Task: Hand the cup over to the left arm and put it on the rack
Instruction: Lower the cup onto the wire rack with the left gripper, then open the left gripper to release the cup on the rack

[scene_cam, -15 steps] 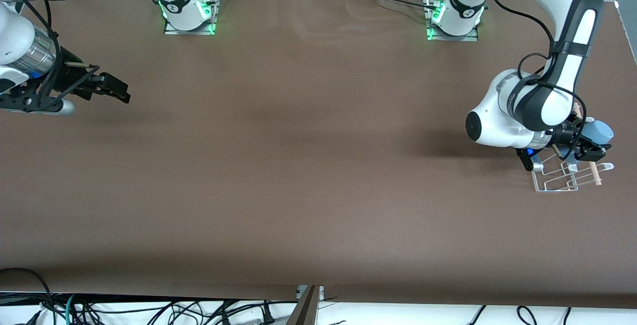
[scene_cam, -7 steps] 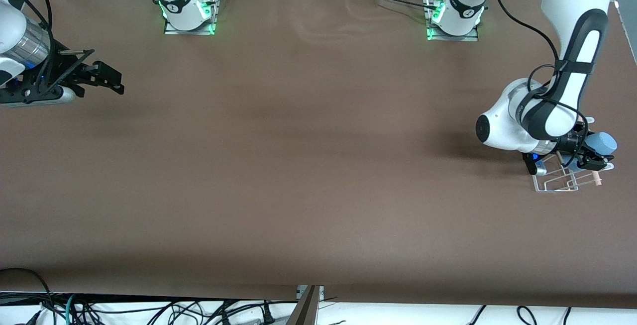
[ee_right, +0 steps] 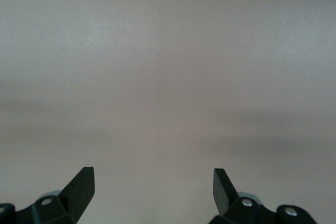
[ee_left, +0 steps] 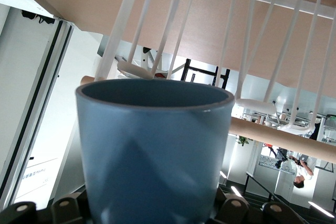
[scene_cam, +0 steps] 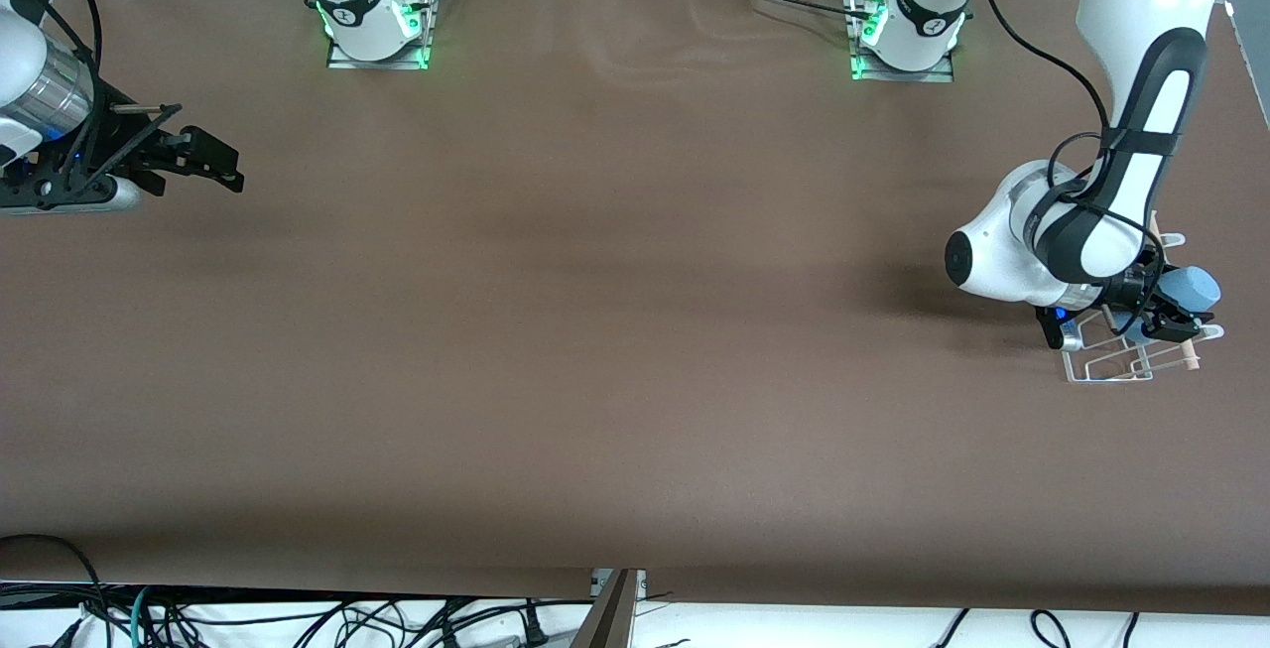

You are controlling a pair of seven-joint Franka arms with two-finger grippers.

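The light-blue cup [scene_cam: 1189,288] is upside down in my left gripper [scene_cam: 1167,317], which is shut on it among the upright loops of the white wire rack [scene_cam: 1119,364] at the left arm's end of the table. In the left wrist view the cup [ee_left: 152,145] fills the middle, with the rack's wires [ee_left: 247,35] and its wooden dowel [ee_left: 283,139] just past the cup's open rim. My right gripper [scene_cam: 220,162] is open and empty above the table at the right arm's end; its view shows both fingertips [ee_right: 81,182] over bare brown table.
The brown table [scene_cam: 615,311] spans the whole width between the two arms. The arm bases [scene_cam: 377,28] stand along the table edge farthest from the front camera. Cables hang below the edge nearest the camera.
My left gripper has lowered the cup into the rack's loops. My right arm has drawn back a little toward its own end of the table.
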